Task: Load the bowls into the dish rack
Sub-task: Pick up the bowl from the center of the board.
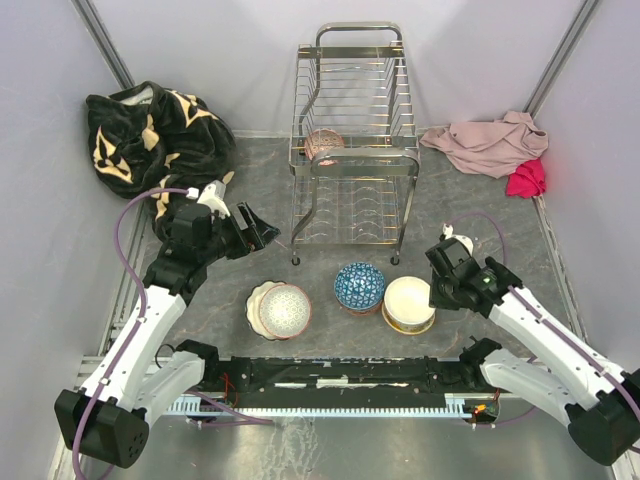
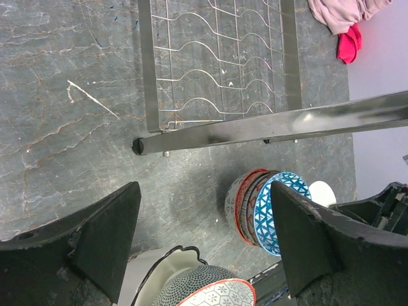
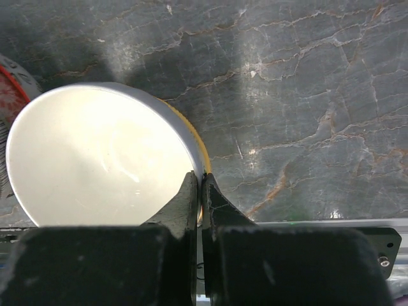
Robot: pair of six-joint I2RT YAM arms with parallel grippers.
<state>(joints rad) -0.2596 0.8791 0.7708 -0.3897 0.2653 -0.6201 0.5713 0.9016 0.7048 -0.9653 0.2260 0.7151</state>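
Blanket [image 1: 150,135]: black with gold figures, heaped in the far-left corner; no part in the job.
Left gripper [image 2: 204,197]: jaws wide, holding nothing; hangs above the table [image 1: 200,180] left of the rack's near-left foot.
Patterned bowl [image 1: 285,310]: near left, sitting on a scalloped white dish; not yet loaded.
Rack [image 1: 350,150]: two-tier chrome wire, far centre, upright on its feet.
Racked bowl [image 1: 323,145]: pinkish, on edge in the upper tier, left side; the one piece already loaded.
Blue bowl [image 1: 359,286]: near centre, in front of the rack; the left wrist view shows it as a nested stack with a red-rimmed one.
White bowl [image 3: 95,159]: cream inside, pale outside, just right of the blue bowl; it looks to rest on a yellow dish.
Right gripper [image 3: 201,182]: jaws pinched almost together over the white bowl's right rim, one finger inside, one outside.
Cloths [image 1: 490,142]: pink and red, far right; well apart from the work.
Step in hand (judged): lifting the white bowl by its rim.
Doing it well: keep the pinch firm, as a rim hold lets a bowl swing; rise straight up before moving, to miss the blue bowl; approach the rack above its near rail; set the bowl on edge between wires, clear of the racked bowl.
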